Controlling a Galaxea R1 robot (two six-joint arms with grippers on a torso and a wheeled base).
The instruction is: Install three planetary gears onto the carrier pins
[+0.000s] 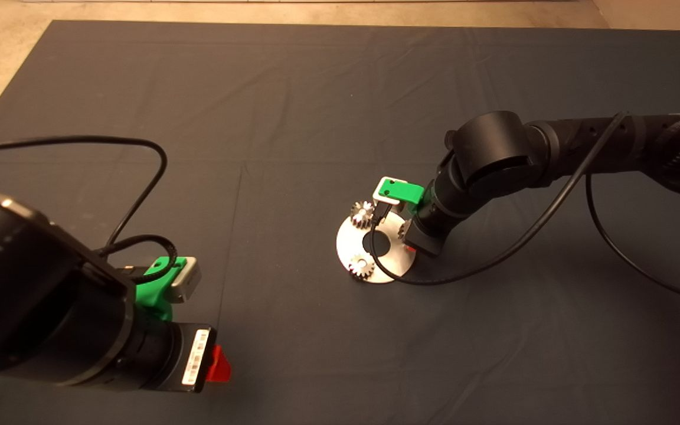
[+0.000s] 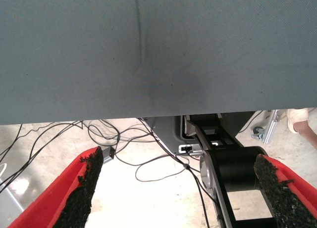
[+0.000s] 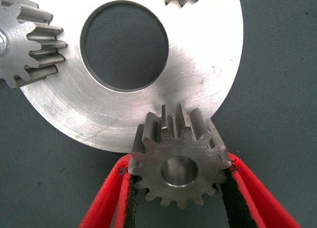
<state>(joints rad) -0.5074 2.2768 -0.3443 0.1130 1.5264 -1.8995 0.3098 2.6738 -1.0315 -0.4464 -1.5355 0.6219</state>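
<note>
Third gear (image 3: 179,164) sits clamped between the right gripper's (image 3: 179,188) red jaws, held flat-face up, centre hole open and empty, poised at the lower edge of the shiny disc (image 3: 198,65) in the right wrist view. I cannot tell whether its teeth touch the disc rim or hang just above it. The pin it belongs on is not visible; the gear itself likely hides it. Two other gears already sit on the disc: in the head view one at the disc's upper left (image 1: 362,213), one at its lower left (image 1: 362,267), both just right of frame centre on the dark mat (image 1: 293,106) covering the desk. The held gear shows there only as a sliver of teeth under the right arm, at the disc's right edge. Step in hand, as I judge it: placing the last of three gears, so the task looks roughly two-thirds done. The next move calls for lining the gear's bore squarely over the remaining pin, keeping it level, then lowering it straight and letting go only once it has dropped onto the pin; a tilt would probably jam it. Left gripper (image 2: 178,188) is parked at the lower left of the head view, jaws spread wide with nothing between them, looking past the mat's edge at cables on the floor.
</note>
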